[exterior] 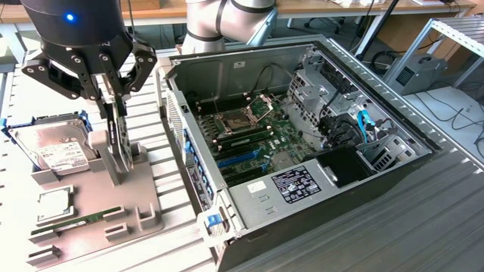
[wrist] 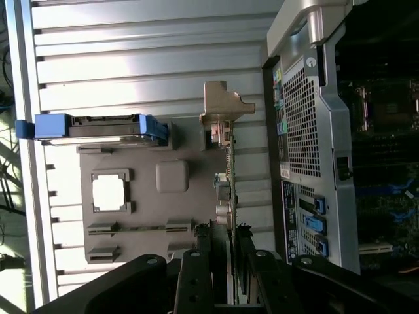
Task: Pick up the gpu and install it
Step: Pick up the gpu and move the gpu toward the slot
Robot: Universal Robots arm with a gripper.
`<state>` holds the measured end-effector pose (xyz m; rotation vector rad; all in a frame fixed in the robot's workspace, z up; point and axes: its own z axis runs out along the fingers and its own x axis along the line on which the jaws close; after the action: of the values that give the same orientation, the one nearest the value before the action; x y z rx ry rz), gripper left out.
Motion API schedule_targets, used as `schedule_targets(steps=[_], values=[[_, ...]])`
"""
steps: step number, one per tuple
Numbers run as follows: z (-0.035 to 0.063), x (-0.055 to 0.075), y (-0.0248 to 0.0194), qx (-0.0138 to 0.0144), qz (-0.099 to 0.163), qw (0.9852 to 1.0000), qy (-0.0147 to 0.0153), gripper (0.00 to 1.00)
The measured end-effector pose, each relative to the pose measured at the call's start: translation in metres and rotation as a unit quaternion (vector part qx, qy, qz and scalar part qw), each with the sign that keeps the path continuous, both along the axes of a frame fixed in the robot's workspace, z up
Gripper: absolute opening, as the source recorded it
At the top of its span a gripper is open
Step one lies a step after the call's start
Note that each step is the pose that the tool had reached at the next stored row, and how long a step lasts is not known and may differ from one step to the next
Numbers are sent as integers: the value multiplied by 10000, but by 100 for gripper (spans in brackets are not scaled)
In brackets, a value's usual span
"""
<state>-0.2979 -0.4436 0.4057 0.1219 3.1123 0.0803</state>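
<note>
**Wrist camera: fingers flank the card on its stand**

You see the gripper with a black finger on each side of the gpu, which stands on edge with its silvery bracket at the end away from the fingers. The card sits at the rim of the grey holder tray, between the tray and the open computer case. A hard drive in a blue carrier stands on the tray, apart from the card

The arm reaches straight down, its gripper pointing downward with both fingers closed on a thin card.
</note>
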Motion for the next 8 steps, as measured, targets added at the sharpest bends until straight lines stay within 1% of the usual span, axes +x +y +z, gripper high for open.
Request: schedule_targets(steps=[8], values=[[88,0,0,0,0,10000,0,27]])
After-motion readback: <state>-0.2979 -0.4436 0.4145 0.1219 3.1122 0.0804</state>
